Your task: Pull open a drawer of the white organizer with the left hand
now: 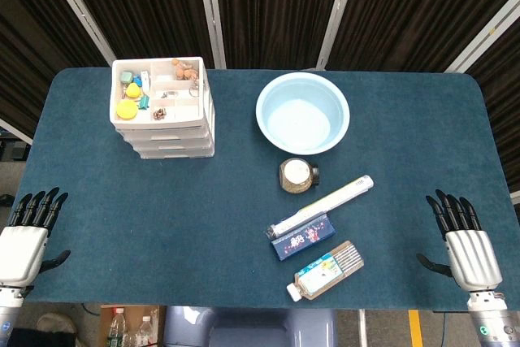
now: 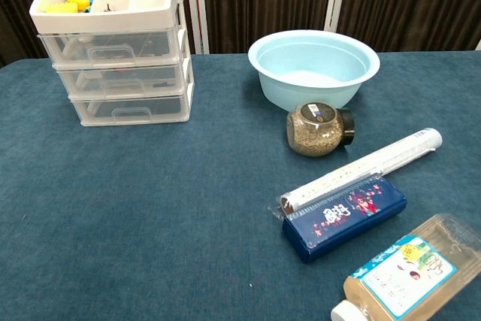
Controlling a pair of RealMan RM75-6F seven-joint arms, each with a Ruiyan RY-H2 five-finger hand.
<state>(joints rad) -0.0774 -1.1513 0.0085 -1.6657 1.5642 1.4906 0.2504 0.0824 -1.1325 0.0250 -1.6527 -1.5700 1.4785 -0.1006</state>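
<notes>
The white organizer (image 1: 165, 129) (image 2: 120, 73) stands at the far left of the blue table, a stack of three clear-fronted drawers, all pushed in, under an open top tray of small items. At the near left table edge my left hand (image 1: 26, 237) hovers open above the table, fingers stretched forward, well short of the organizer. My right hand (image 1: 465, 241) hovers open the same way at the near right edge. Neither hand appears in the chest view.
A light blue bowl (image 1: 303, 112) (image 2: 313, 65) sits at the far centre. In front of it are a small jar on its side (image 1: 298, 175), a white tube (image 1: 323, 205), a dark blue box (image 1: 302, 236) and a flat bottle (image 1: 327, 271).
</notes>
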